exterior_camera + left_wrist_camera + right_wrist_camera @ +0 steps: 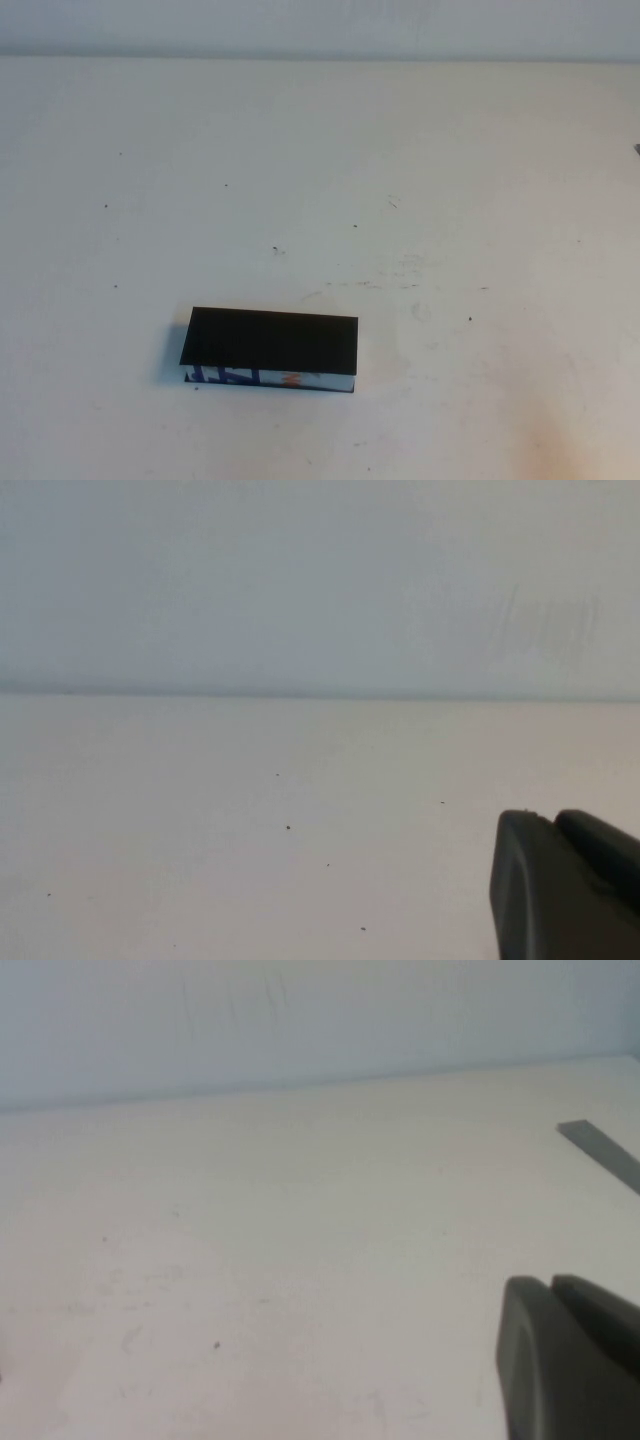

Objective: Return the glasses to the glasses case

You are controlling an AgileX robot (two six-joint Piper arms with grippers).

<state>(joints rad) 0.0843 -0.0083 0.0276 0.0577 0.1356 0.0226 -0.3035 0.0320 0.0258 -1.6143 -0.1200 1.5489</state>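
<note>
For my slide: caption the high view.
Closed glasses case lies alone on the white table; neither claw in view.

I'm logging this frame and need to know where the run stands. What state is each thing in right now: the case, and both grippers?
Flat rectangular matte black glasses case with a white printed side: lid shut, lying flat on the table, nothing touching it; no spectacles visible anywhere.
Left gripper: off the case, above bare table, holding nothing visible.
Right gripper: likewise away from the case, above bare table, holding nothing visible.
White table: scattered small dark specks.
</note>
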